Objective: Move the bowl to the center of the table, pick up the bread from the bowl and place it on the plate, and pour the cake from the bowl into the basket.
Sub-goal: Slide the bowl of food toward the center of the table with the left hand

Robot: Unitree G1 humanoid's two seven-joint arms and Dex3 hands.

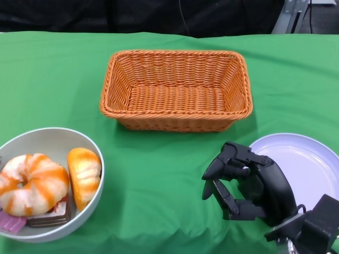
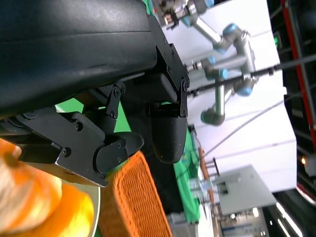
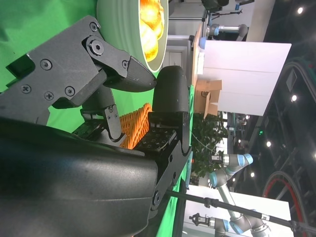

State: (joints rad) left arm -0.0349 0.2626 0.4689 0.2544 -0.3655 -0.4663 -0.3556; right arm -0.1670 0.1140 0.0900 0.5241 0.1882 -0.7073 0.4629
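Right hand: I've got my right hand hovering over the green tablecloth just left of the plate. Fingers are nearly closed and curled a bit, nothing in them, so it's released.

Left hand: not visible from the head camera. The left wrist view shows the left hand from behind with its fingers nearly closed and nothing between them, sitting right by the bowl rim (looks empty to me).

Bowl: the grey bowl is at the near left corner of what I can see, well off from the middle of the table.

Bread: the orange loaf-shaped bread leans against the right inner wall of the bowl, touching the frosted donut beside it.

Cake: a layered cake slice is tucked under the donut, with something pink next to it that I can't make out.

Basket: the wicker basket sits at the far middle of the table, nothing inside.

Plate: pale lilac, near right, bare, partly hidden behind my right forearm.
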